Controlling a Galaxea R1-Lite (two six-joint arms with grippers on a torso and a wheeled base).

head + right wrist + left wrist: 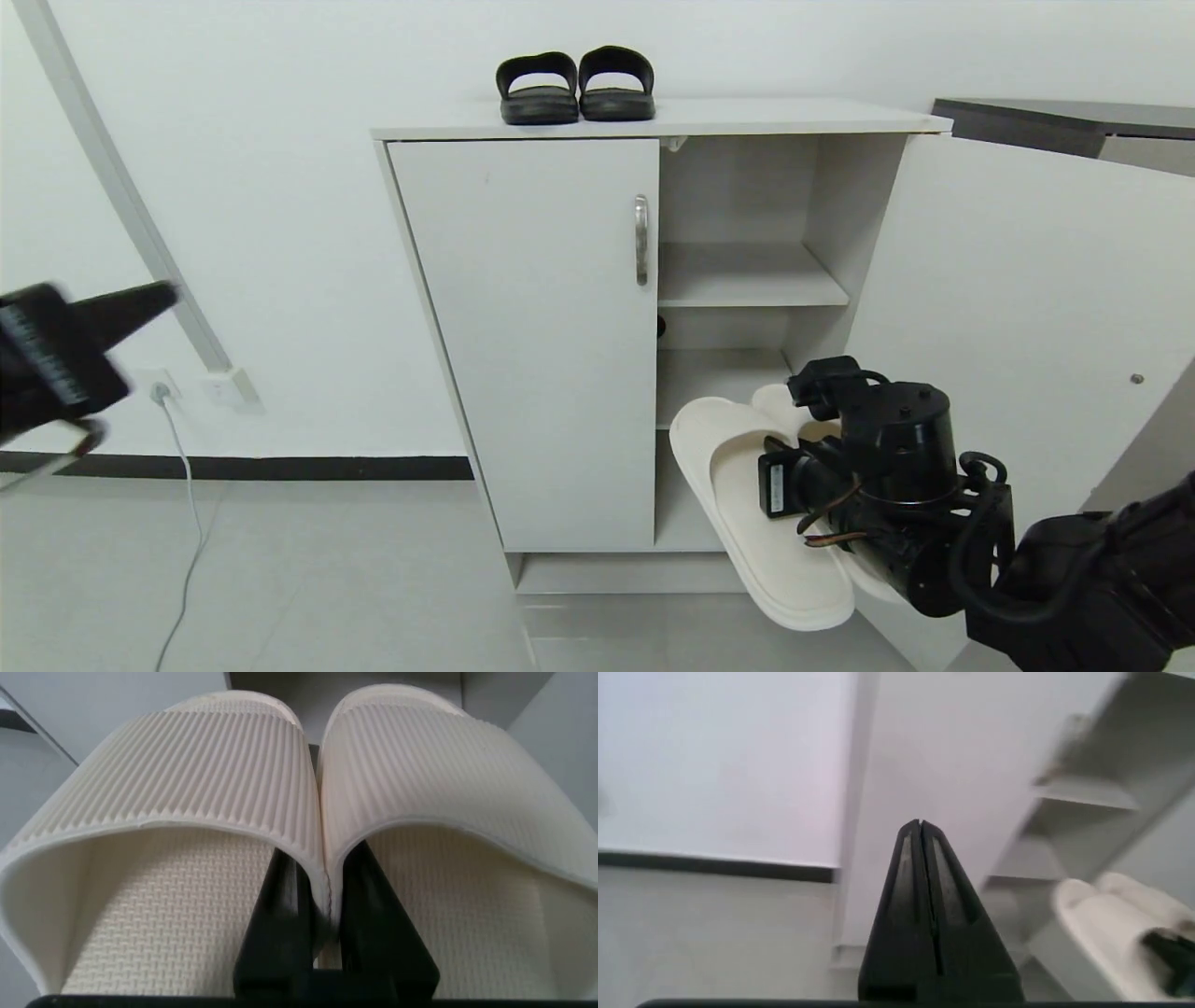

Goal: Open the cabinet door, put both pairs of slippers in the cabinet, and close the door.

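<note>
White cabinet [523, 345] open; ribbed cream slippers [738, 532] clamped.

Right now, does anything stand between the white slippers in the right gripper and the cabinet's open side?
Nothing visible: the white slippers hang before the open side of the cabinet, its right door swung aside.

A tall white flat-panelled cabinet [523, 345] has a smooth, matt board finish, like laminated wood. Its slim door handle [640, 240] is silver metal with a soft brushed sheen. The pair of black open-toe slippers [576, 86] looks matt and rubbery. The pair of cream foam slippers [215, 784] has finely ribbed straps and pebbled footbeds — soft, not shiny. The right gripper [322, 882] and left gripper [920, 835] are black, seemingly smooth hard plastic. The pale grey floor [327, 579] is glossy — it mirrors the cabinet. The white wall [280, 187] looks matt.
</note>
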